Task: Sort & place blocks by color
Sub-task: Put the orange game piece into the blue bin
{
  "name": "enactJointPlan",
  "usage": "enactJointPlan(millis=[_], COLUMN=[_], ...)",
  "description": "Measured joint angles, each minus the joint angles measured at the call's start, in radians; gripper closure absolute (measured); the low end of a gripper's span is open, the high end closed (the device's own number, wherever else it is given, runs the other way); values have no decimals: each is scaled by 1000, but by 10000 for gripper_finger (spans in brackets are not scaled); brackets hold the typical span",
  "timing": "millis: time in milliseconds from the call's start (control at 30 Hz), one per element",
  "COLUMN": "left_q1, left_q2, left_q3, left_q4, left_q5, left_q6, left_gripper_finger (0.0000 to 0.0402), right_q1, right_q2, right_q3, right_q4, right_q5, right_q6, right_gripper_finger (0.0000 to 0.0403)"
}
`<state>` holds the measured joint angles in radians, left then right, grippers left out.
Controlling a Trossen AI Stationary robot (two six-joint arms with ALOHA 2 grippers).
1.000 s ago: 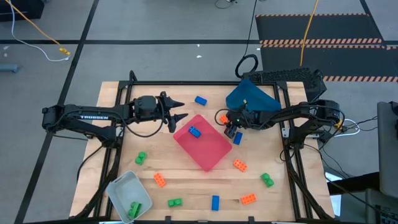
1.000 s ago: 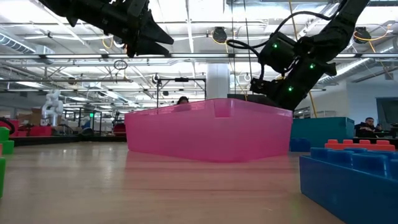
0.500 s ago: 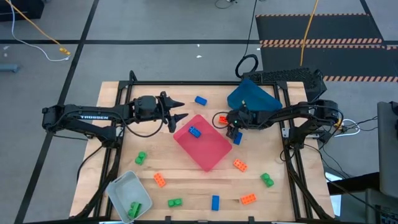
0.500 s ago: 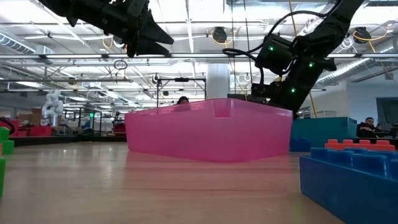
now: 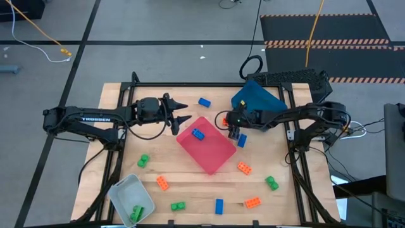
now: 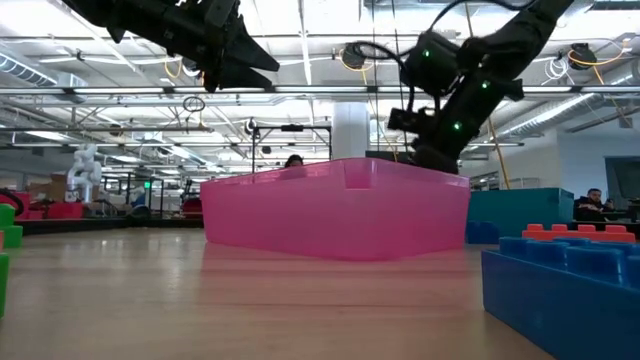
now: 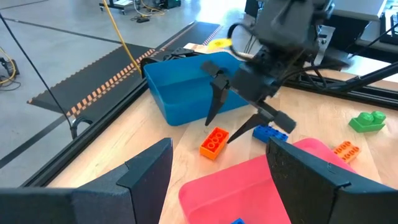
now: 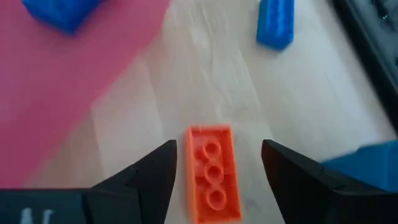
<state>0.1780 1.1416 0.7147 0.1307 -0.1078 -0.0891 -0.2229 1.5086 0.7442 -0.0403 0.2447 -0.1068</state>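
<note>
i see an orange block (image 8: 213, 175) – hollow underside up, flat on the wood between pink tray (image 5: 209, 149) and blue tray (image 5: 254, 99). right gripper (image 7: 231, 124) spread wide above it, empty. left arm (image 5: 95, 118) reads "trossen" – left gripper (image 5: 180, 113) open.

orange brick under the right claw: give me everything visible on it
The orange brick is a small glossy plastic two-by-four block, studs down, flat on the wooden table between the pink tray and blue tray. The right claw hangs open above, fingers either side, not touching it.
</note>
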Motion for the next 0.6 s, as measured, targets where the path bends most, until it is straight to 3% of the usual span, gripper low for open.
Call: enactJointPlan(millis=[233,600], left_q1=[0,0], left_q2=[0,0], left_q3=[0,0], left_q4=[2,2], left_q5=[0,0], left_q6=[-3,1], left_gripper_finger=[144,144], right_q1=[-58,-84], right_q2=[40,135], right_q3=[-1,2], right_q4=[-6,-2], right_q5=[-143,-145], right_q6=[-2,-33], right_gripper_finger=[177,177])
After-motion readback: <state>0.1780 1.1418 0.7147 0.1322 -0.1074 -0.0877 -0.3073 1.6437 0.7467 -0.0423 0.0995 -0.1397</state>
